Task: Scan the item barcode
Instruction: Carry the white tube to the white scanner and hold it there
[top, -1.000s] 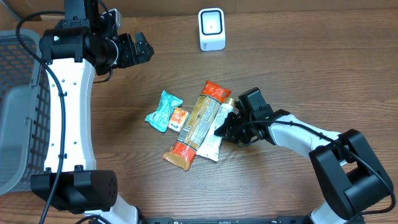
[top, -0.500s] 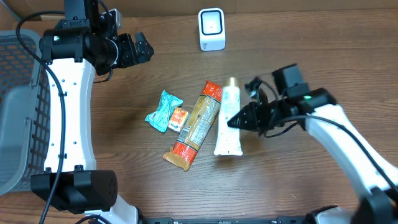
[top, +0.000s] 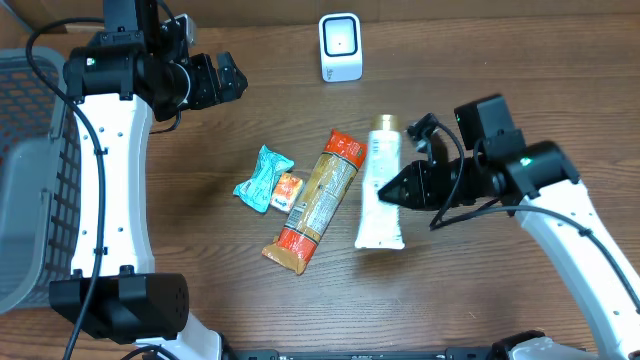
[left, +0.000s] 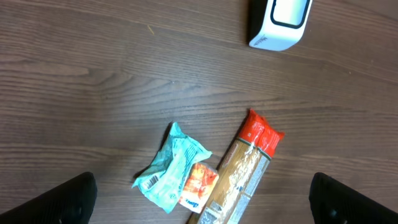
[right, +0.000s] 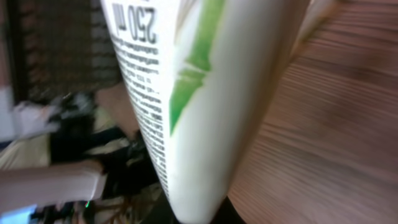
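Right gripper (top: 386, 192) clamped shut on the white tube (top: 381, 225), apparently lifted off the surface (top: 500, 80), just beside the pasta packet (top: 320, 200).

The hold sits on one long edge near the tube's middle, so the tube may swivel or slip on the way to the scanner (top: 341, 46), well apart at the far side. The barcode could then face away from it. No barcode shows on the tube. The right wrist view gives only blurred small print, and the tube hides all but the fingertips there. Far left, the left gripper (top: 228, 78) hangs spread wide, holding nothing.
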